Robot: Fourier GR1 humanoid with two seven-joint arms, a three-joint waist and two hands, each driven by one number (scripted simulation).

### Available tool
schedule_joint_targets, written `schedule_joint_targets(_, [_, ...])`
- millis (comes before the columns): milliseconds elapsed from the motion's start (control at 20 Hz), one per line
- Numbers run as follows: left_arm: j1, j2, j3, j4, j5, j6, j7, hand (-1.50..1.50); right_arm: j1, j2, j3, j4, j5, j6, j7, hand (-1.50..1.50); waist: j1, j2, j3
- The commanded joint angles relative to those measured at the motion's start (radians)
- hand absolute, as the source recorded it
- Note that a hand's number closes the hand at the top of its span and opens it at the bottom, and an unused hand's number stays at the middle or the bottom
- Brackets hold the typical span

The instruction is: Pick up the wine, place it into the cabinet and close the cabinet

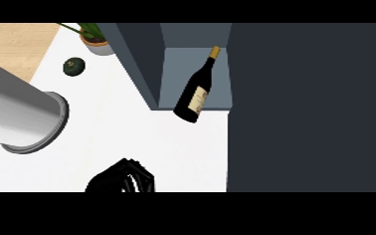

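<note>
Your wine [198, 88] lies tilted in the open cabinet [192, 59], base overhanging its front edge; left hand [122, 178] curled, empty; door [301, 107] unclosed.

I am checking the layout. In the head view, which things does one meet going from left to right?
Grey cylinder → dark green round object → potted plant → left hand → wine bottle in the cabinet → dark cabinet door.
</note>
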Motion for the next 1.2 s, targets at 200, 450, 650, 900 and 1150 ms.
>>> schedule_joint_targets(200, [0.125,0.171,0.151,-0.062,0.067,-0.141,-0.064,1.5,0.153,-0.006,0.185,-0.055,-0.079,0.172,0.027,1.5,-0.004,0.0,-0.001])
schedule_joint_targets(450, [0.23,0.286,0.29,-0.141,0.169,-0.241,-0.079,1.5,0.214,0.032,0.353,-0.207,-0.028,0.124,0.078,1.5,0.0,-0.004,-0.002])
schedule_joint_targets(650, [0.261,0.308,0.356,-0.117,0.184,-0.272,-0.116,1.5,0.149,0.038,0.504,-0.234,0.057,0.135,0.108,1.5,0.007,-0.008,-0.003])
schedule_joint_targets(900, [0.332,0.362,0.417,-0.131,0.245,-0.352,-0.121,1.5,0.079,0.118,0.667,-0.233,0.172,0.128,0.142,1.5,0.005,-0.019,-0.005])
schedule_joint_targets(1150, [0.354,0.41,0.505,-0.105,0.304,-0.426,-0.123,1.5,-0.023,0.218,0.824,-0.177,0.273,0.062,0.21,1.5,0.004,-0.02,-0.006])
